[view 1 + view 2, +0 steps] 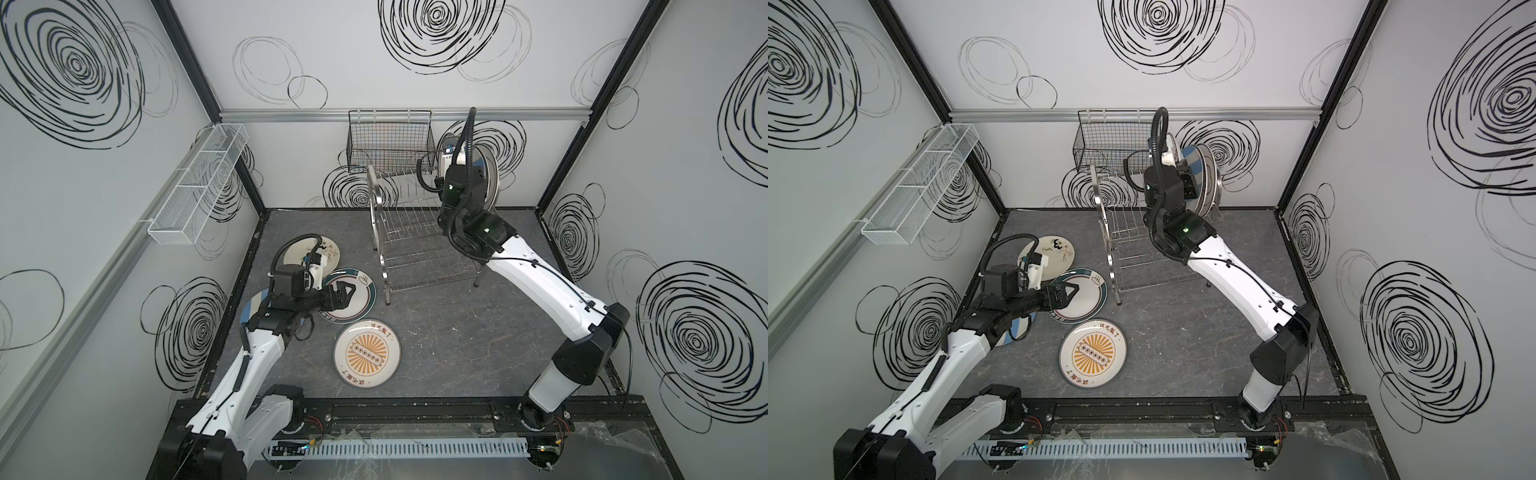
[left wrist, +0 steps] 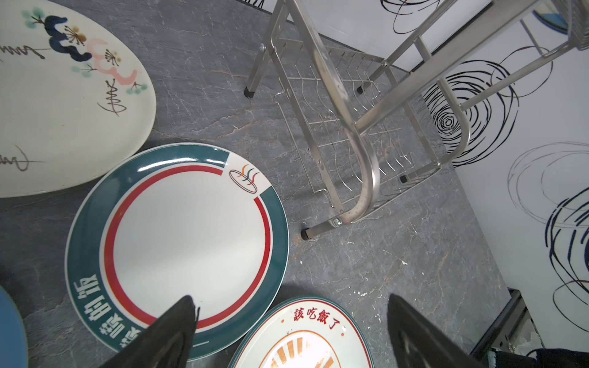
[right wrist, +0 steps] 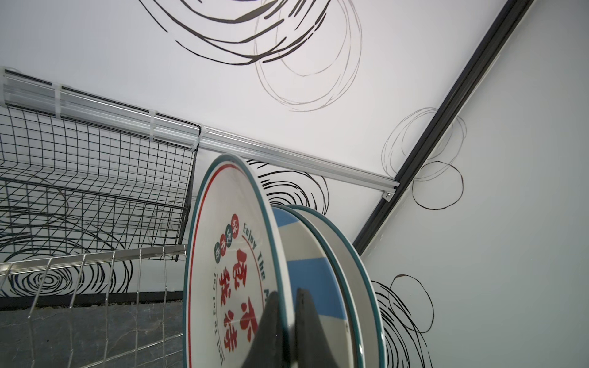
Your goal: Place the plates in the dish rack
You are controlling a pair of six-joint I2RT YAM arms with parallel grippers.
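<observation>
Character plate (image 3: 229,270), red-lettered, teal-edged, stands upright at the dish rack (image 1: 409,237); right gripper (image 3: 287,294) pinches its rim. Left gripper (image 2: 290,298) gapes empty above a teal-banded plate (image 2: 188,235).

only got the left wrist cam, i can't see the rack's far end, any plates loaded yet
observer: yes, the right wrist view shows three upright plates at the far end of the dish rack.
operator: where's the right arm
observer: the right gripper is shut on the rim of the front one, the character plate.
operator: anything under my arm
observer: a blue striped plate lies flat on the table, mostly hidden by the left arm.
</observation>
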